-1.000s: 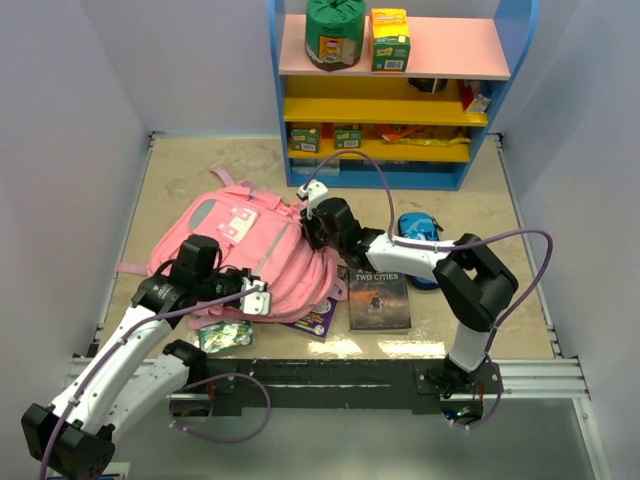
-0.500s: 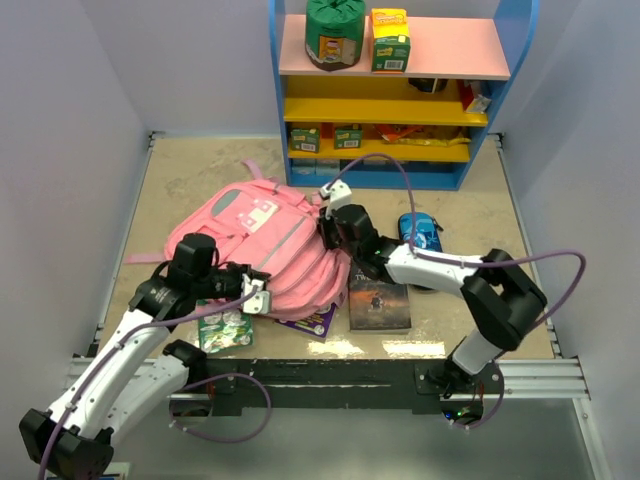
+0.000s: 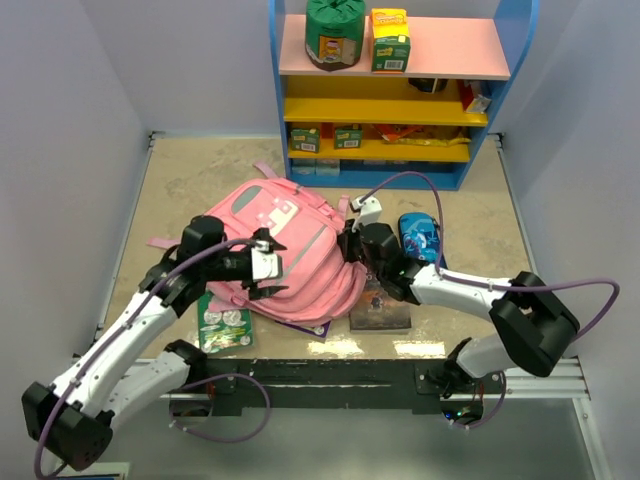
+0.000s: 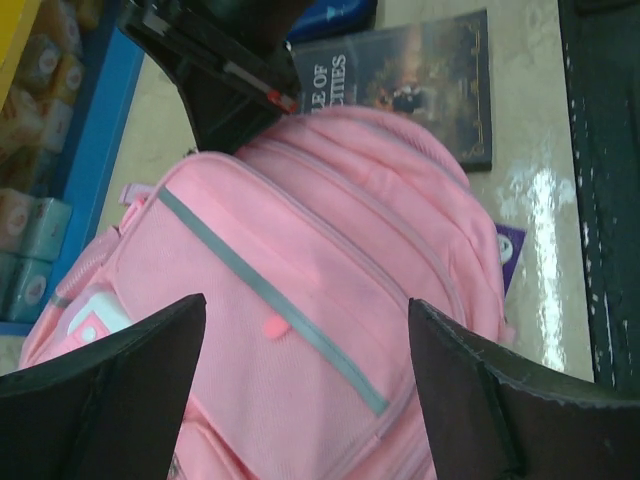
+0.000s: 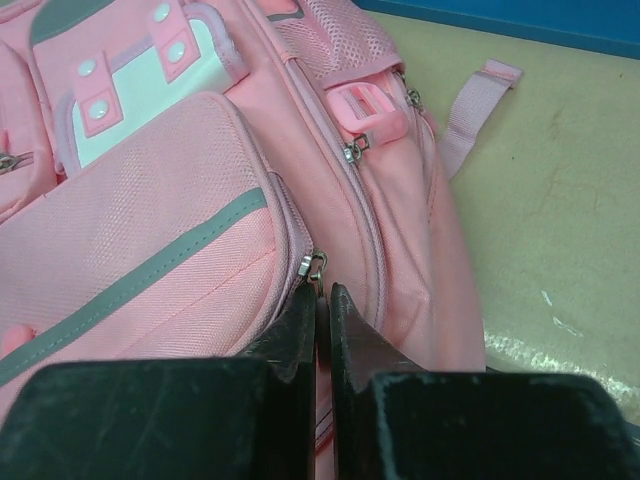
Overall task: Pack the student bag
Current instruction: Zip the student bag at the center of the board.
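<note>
The student bag [image 3: 300, 250], pink with a grey stripe, lies flat in the middle of the table. My left gripper [image 3: 271, 267] hovers over its front pocket. In the left wrist view the left gripper [image 4: 306, 303] is open, its fingers wide apart above the pink fabric [image 4: 300, 250] and holding nothing. At the bag's right edge, my right gripper [image 3: 349, 246] is shut. In the right wrist view the right gripper [image 5: 322, 290] pinches a metal zipper pull [image 5: 316, 265] on the front pocket of the bag [image 5: 170, 230].
A dark book [image 3: 381, 308] lies right of the bag, partly under the right arm. A blue pencil case [image 3: 420, 236] sits behind it. A purple booklet [image 3: 305, 326] pokes out under the bag, beside a green packet [image 3: 224, 327]. The shelf unit [image 3: 390, 100] stands at the back.
The bag has been dragged to the right and turned, the right gripper staying shut at its edge. The left gripper has opened and moved up over the bag.
</note>
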